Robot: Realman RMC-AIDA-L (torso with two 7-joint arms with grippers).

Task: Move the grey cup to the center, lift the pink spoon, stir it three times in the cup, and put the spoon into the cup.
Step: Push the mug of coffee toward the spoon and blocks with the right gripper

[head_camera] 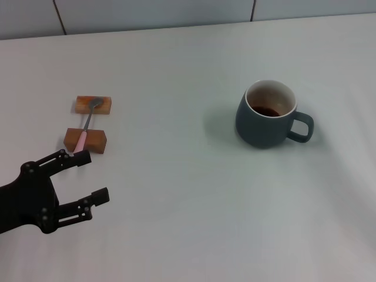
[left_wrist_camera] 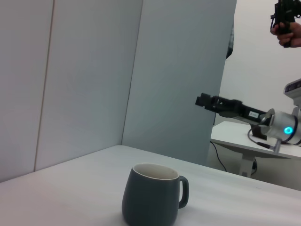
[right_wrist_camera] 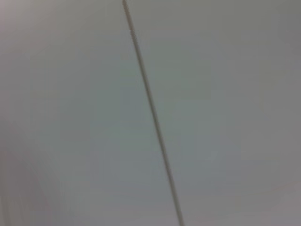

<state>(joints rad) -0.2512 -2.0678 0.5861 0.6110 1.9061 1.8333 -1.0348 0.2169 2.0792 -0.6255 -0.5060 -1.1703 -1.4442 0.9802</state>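
The grey cup (head_camera: 267, 114) stands upright on the white table at the right of the head view, handle pointing right, with dark liquid inside. The left wrist view shows the same grey cup (left_wrist_camera: 151, 194) from the side. The pink spoon (head_camera: 87, 126) lies across two wooden blocks at the left, its metal bowl on the far block. My left gripper (head_camera: 96, 177) hovers open just in front of the near block, a little right of the spoon's handle end, holding nothing. My right gripper is out of the head view.
Two orange-brown wooden blocks (head_camera: 93, 104) (head_camera: 86, 141) prop the spoon. A grey panelled wall (head_camera: 176, 12) runs behind the table. My right arm (left_wrist_camera: 235, 107) shows in front of a separate table in the background of the left wrist view.
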